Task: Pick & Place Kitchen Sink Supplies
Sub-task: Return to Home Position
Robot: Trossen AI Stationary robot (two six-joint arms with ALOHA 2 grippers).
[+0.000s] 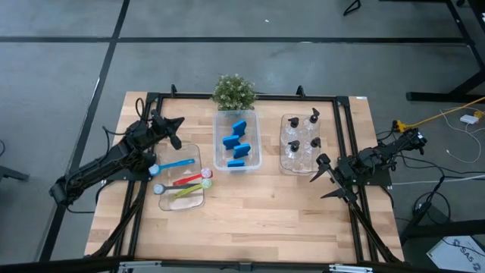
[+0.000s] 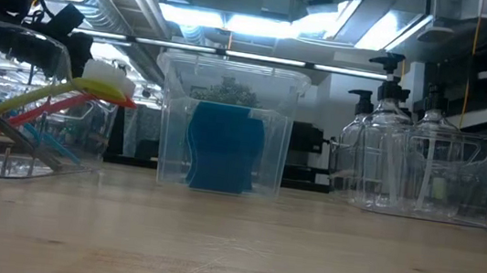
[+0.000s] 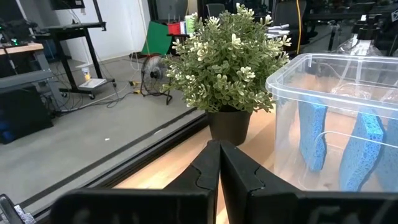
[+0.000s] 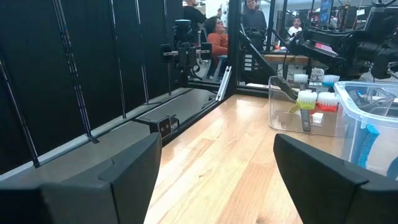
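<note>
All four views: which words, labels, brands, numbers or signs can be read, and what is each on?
No text can be read in any view.
Sheet on the floor, high view: print, too small to read.
Bins, bottles, sponges: no label seen.
Left gripper, shut, facing the plant, and right gripper, open, at the table's right edge: no marking seen.

On the wooden counter (image 1: 250, 220) three clear plastic bins stand in a row, the left bin (image 1: 198, 163), the middle bin (image 1: 258, 140) and the right bin (image 1: 283, 144), and a green potted plant (image 1: 234, 92) stands at the far edge, just behind the middle bin.
</note>
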